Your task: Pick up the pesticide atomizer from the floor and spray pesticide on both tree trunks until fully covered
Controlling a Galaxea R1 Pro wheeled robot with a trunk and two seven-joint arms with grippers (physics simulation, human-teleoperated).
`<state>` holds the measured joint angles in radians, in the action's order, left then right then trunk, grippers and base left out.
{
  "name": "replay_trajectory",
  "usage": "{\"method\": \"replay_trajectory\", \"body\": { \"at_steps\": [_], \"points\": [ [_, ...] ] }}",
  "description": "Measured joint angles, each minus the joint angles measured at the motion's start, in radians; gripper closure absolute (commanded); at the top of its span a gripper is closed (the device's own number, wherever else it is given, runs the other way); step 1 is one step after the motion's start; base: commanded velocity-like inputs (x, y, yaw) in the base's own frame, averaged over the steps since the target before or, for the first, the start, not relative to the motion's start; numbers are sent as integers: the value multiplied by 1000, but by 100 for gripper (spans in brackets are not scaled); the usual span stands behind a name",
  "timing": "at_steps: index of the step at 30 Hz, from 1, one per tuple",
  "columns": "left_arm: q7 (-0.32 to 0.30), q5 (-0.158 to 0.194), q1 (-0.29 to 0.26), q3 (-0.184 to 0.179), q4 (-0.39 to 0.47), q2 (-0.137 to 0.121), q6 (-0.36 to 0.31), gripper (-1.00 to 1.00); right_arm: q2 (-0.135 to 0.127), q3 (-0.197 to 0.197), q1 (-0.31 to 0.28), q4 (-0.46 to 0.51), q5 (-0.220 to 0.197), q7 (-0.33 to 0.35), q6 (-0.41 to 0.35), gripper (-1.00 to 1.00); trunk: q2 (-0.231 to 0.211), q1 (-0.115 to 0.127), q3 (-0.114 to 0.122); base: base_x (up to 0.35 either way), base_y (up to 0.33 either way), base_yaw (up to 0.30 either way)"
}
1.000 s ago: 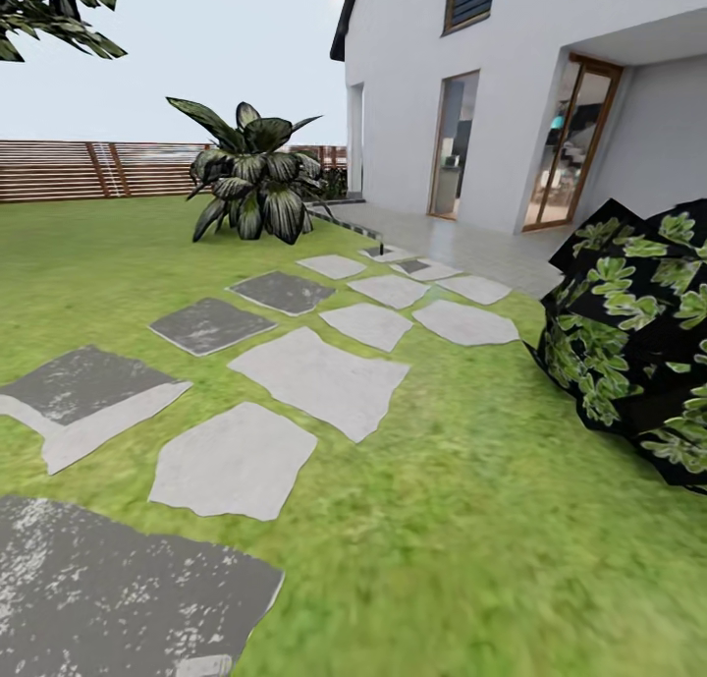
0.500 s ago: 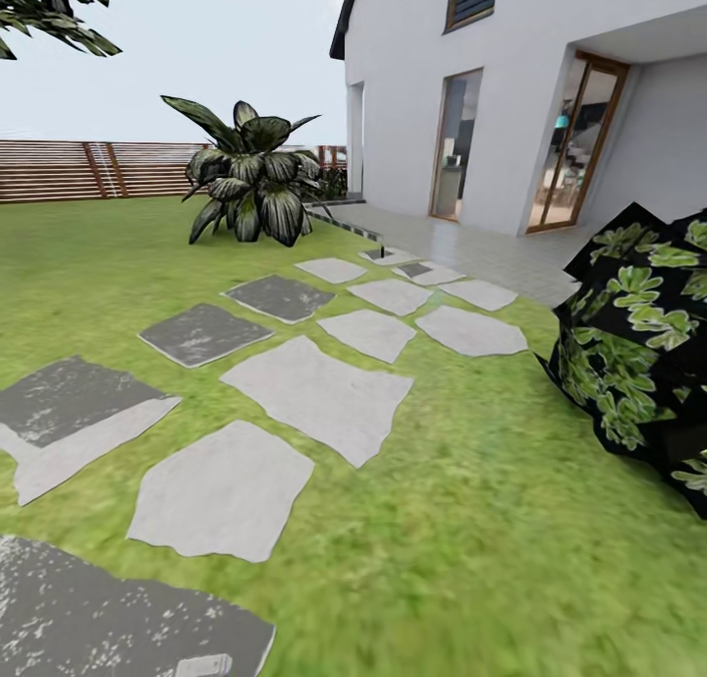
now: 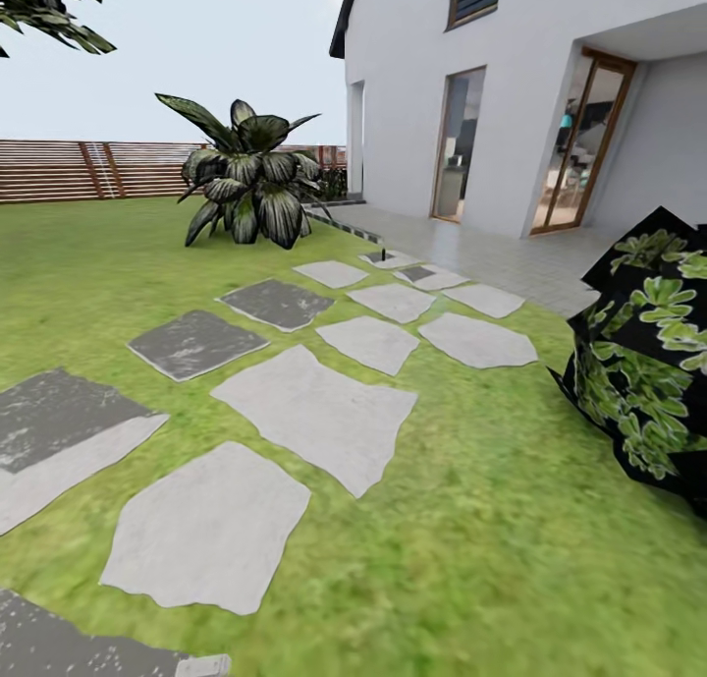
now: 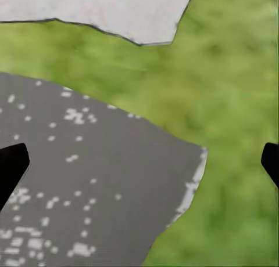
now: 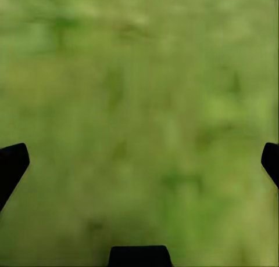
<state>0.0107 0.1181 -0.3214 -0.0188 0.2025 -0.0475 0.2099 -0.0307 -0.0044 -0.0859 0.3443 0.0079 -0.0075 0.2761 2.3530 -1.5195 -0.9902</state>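
Much of the head view is mottled green grass (image 3: 511, 559), soft and blotchy, running back to a brown fence (image 3: 59, 169) of horizontal wooden slats. At the right stands a white house (image 3: 511, 58) with smooth plaster walls, tall wood-framed glass doors and a pale tiled patio (image 3: 491, 250) at its foot. Irregular flat stepping stones (image 3: 319, 412) cross the lawn, some pale grey and chalky, others dark grey with white speckling. A round, faceted dark bush (image 3: 653, 363) with bright green leaf prints sits at the right edge. A small palm-like plant (image 3: 250, 181) with broad striped leaves grows near the fence. Jagged dark leaves of a tree crown (image 3: 49, 9) hang in at the top left corner; its trunk is out of frame. The atomizer cannot be made out anywhere.

The left gripper (image 4: 139, 159) hangs with its black fingertips (image 4: 11, 165) spread wide and nothing between them, over a dark speckled stone (image 4: 87, 186) and grass. The right gripper (image 5: 139, 159) is likewise spread and unloaded, above blurred grass.
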Motion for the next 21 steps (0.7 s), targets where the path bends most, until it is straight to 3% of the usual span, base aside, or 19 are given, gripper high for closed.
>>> {"method": "replay_trajectory", "body": {
  "at_steps": [21],
  "points": [
    [0,0,0,0,1,0,0,-100,0,0,0,2,0,2,0,-100,0,0,0,338,0,0]
  ]
}}
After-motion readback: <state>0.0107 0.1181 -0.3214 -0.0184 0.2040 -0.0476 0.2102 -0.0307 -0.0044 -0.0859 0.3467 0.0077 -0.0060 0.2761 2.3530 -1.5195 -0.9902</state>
